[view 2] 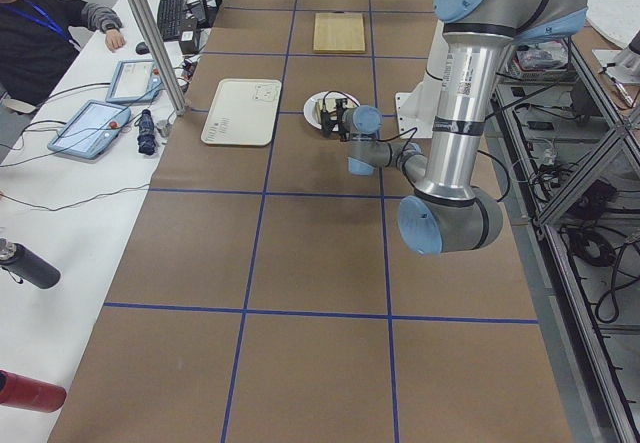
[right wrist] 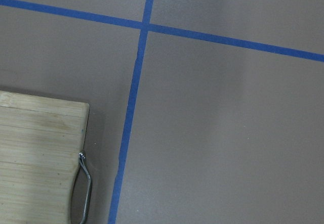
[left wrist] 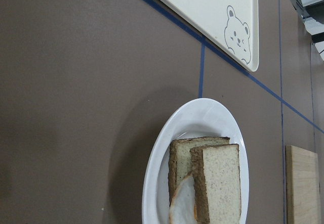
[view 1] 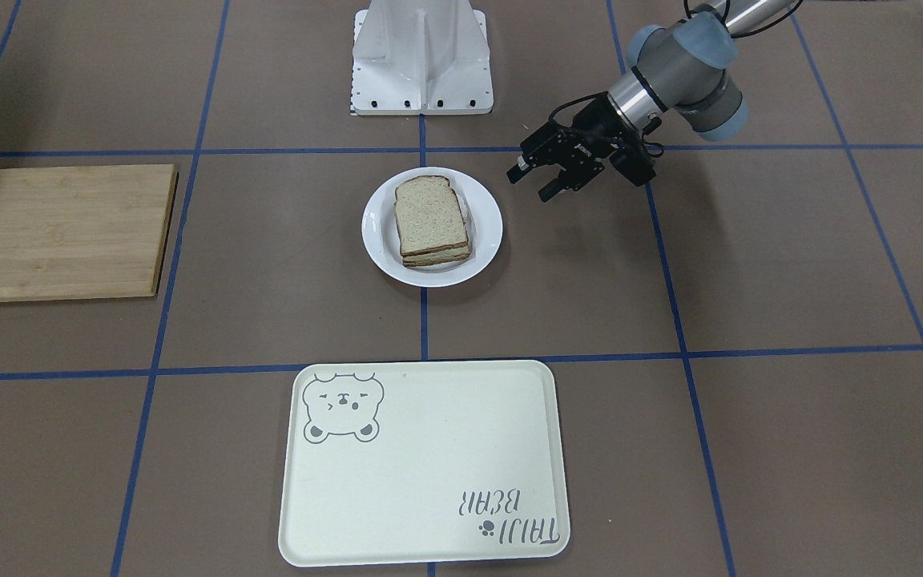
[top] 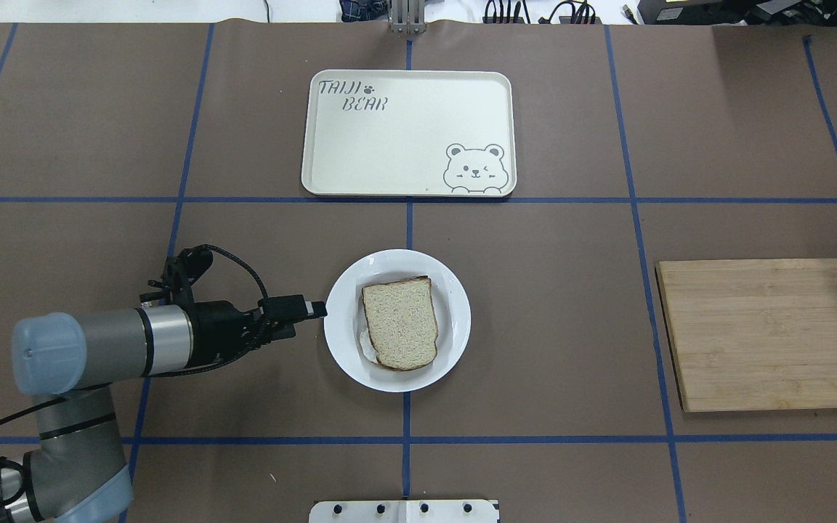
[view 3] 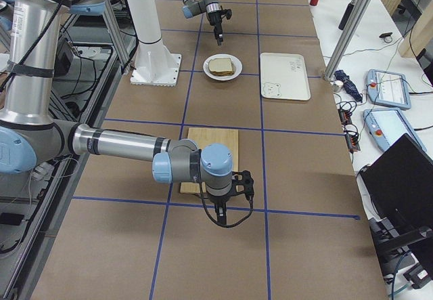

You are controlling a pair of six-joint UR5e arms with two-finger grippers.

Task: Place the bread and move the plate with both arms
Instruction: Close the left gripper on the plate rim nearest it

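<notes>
The bread [view 1: 428, 212] lies on top of a second slice with fried egg white [left wrist: 182, 206] peeking out, both on the white plate [view 1: 487, 232] at the table's middle. The bread [top: 400, 330] and the plate [top: 342, 341] also show in the overhead view, and in the left wrist view the bread [left wrist: 220, 183] lies on the plate [left wrist: 157, 173]. My left gripper [view 1: 536, 179] is open and empty, well above the level of the plate's edge and just beside it [top: 308, 314]. My right gripper [view 3: 222, 217] shows only in the exterior right view, near the cutting board's end. I cannot tell if it is open or shut.
A cream bear tray [top: 389, 145] lies beyond the plate on the far side from the base. A bamboo cutting board [top: 767, 334] lies on my right, with a metal handle [right wrist: 83, 183] at its edge. The white base [view 1: 421, 56] stands behind the plate.
</notes>
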